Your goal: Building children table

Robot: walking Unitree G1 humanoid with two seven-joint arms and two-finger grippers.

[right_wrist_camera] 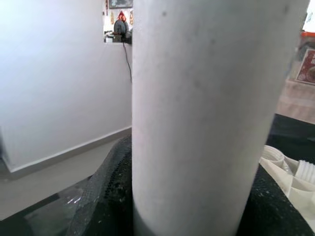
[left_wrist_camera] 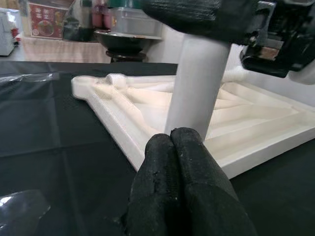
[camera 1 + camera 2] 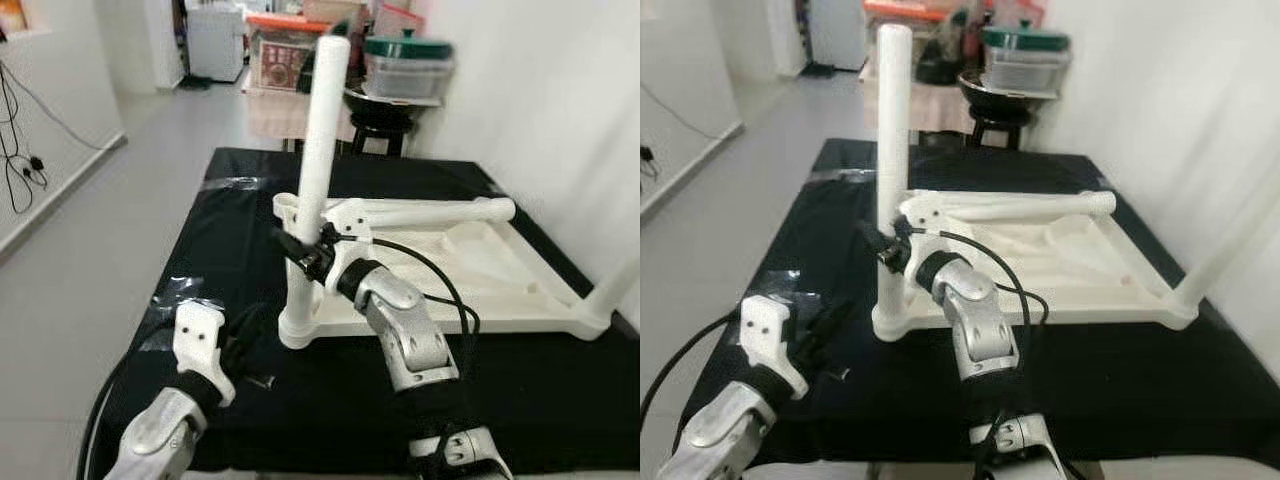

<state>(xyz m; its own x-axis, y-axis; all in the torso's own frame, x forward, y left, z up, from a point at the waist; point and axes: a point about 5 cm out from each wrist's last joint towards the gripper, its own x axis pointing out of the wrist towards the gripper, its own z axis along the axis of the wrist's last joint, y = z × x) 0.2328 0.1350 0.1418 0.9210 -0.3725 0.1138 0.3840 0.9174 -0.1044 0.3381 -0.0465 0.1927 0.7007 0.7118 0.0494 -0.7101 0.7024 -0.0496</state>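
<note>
The white children's table top (image 3: 480,300) lies upside down on a black-covered table (image 3: 250,200). A white leg (image 3: 322,130) stands upright in its near-left corner socket. My right gripper (image 3: 300,248) is shut on this leg about halfway up; in the right wrist view the leg (image 1: 206,98) sits between the black fingers (image 1: 108,196). A second leg (image 3: 440,212) lies across the top. A third leg (image 3: 1230,240) rises from the right corner. My left gripper (image 3: 243,335) hovers low, just left of the upright leg's base, its fingers (image 2: 162,162) pressed together and empty.
A black stool (image 3: 385,110) with a bowl and plastic boxes (image 3: 405,65) stands behind the table. A white wall runs along the right. Cables (image 3: 20,150) hang on the left wall above open grey floor. Clear tape (image 3: 180,290) marks the cloth's left edge.
</note>
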